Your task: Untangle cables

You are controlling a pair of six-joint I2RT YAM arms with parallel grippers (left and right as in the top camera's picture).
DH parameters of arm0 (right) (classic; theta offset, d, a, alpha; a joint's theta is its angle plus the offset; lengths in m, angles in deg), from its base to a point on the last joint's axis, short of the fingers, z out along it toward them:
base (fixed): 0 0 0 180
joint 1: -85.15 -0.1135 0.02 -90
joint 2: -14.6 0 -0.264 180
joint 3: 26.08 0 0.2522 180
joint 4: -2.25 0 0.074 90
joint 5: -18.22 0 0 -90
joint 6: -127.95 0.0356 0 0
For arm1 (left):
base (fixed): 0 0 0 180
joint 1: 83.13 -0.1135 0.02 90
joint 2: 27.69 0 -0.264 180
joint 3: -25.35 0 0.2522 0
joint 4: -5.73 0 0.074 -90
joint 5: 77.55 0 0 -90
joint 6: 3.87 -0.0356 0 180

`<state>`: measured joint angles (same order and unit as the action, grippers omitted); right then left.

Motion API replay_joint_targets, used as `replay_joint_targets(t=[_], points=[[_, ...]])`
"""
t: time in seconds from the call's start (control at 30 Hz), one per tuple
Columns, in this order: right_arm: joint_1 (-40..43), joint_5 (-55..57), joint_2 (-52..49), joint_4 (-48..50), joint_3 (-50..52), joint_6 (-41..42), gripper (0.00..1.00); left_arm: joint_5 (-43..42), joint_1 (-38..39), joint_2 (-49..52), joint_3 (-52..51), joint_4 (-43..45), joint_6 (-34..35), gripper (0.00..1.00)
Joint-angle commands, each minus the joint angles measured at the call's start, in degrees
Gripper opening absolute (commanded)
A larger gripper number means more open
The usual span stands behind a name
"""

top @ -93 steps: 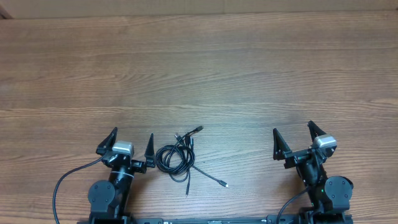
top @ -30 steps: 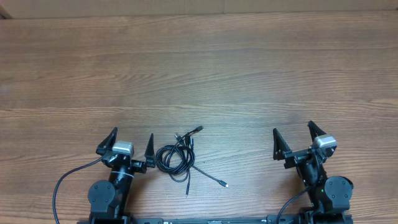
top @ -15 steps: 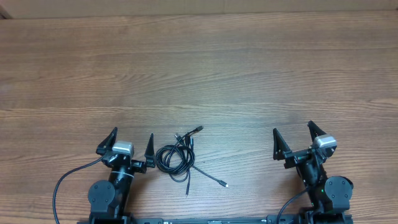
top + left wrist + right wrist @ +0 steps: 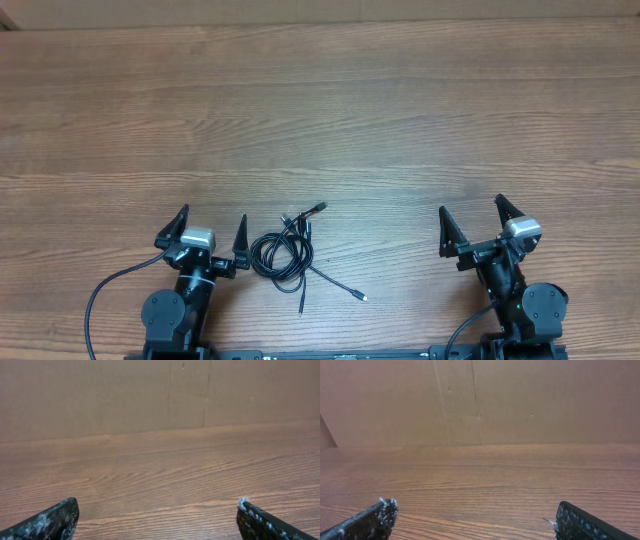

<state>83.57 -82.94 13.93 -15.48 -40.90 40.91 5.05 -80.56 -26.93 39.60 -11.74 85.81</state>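
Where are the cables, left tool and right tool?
cables (image 4: 298,245): overhead view, right side of the coil.
left tool (image 4: 212,214): overhead view, midway between its fingertips.
right tool (image 4: 470,205): overhead view, midway between its fingertips.

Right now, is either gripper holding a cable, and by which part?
Nothing is held. The left gripper and right gripper are open and empty; the cables lie tangled on the table beside the left one.

A tangle of thin black cables (image 4: 279,255) lies on a wood-grain table (image 4: 350,120) near its front edge, plug ends splayed outward.
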Motion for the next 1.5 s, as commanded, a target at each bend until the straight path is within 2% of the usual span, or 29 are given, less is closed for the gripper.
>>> replay_joint_targets(t=[0.0,1.1,1.47], points=[[-0.24,0.13,0.50,0.20,0.59,0.07,1.00,0.33,-0.39,-0.55,-0.22,-0.17,0.33,1.00],[-0.24,0.13,0.50,0.20,0.59,0.07,1.00,0.17,-0.39,0.72,-0.04,-0.44,0.81,1.00],[-0.24,0.13,0.50,0.20,0.59,0.07,1.00,1.79,-0.39,3.74,8.59,-12.92,0.76,1.00]])
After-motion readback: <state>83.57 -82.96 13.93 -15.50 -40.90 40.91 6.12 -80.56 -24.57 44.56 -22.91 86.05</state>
